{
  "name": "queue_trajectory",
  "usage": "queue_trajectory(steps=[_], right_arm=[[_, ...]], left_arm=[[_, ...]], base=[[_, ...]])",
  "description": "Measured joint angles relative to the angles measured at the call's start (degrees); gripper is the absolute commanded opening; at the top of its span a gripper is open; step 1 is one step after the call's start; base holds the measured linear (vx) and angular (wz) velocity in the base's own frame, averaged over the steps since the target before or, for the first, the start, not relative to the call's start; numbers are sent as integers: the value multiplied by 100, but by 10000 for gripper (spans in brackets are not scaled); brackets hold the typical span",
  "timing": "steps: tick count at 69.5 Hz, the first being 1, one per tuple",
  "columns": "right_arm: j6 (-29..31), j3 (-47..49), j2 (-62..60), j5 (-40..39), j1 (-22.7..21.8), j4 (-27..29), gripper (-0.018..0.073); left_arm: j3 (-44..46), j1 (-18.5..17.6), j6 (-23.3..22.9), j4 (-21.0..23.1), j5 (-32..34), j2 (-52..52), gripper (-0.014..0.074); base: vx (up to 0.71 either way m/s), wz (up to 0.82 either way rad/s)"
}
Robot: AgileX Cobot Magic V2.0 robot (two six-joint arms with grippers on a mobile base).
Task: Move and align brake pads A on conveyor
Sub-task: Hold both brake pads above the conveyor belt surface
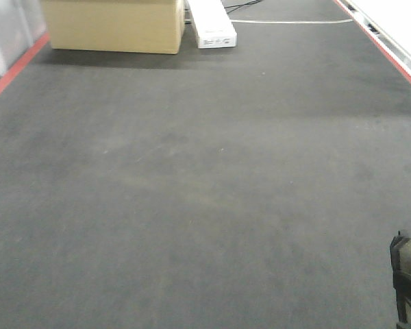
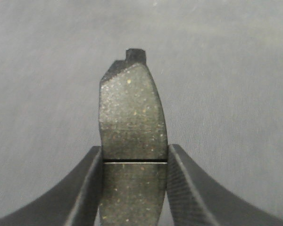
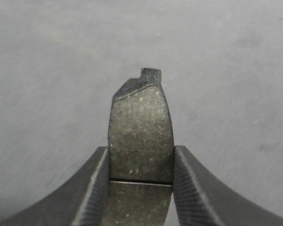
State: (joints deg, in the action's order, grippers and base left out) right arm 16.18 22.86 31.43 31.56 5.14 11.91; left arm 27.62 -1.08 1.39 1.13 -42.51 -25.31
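Observation:
Each wrist view shows one of the brake pads A held above the conveyor (image 1: 192, 171). My left gripper (image 2: 134, 155) is shut on a dark grey speckled brake pad (image 2: 132, 113). Its fingers clamp the pad's sides at the thin groove, and the end tab points away from me. My right gripper (image 3: 140, 157) is shut the same way on a second brake pad (image 3: 140, 122), just above its groove. The front view shows only a dark part of the right gripper (image 1: 407, 281) at the lower right edge. No pads lie on the belt in view.
A cardboard box (image 1: 113, 24) stands on the belt at the far left, with a white oblong unit (image 1: 211, 24) beside it. Red edge strips (image 1: 17, 68) run along both sides of the belt. A white cable (image 1: 288, 22) lies across the far end.

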Motion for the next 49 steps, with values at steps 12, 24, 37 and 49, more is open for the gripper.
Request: queue_trajectory(steps=[12,24,37,49], right_arm=[[0,0,0,-5,0,0,69],[0,0,0,-5,0,0,69],[0,0,0,-5,0,0,69],[0,0,0,-5,0,0,69]], left_arm=[[0,0,0,0,0,0,122],[0,0,0,0,0,0,122],[0,0,0,0,0,0,122],[0,0,0,0,0,0,122]], base=[[15,-9],[4,-2],[0,0],[0,0]])
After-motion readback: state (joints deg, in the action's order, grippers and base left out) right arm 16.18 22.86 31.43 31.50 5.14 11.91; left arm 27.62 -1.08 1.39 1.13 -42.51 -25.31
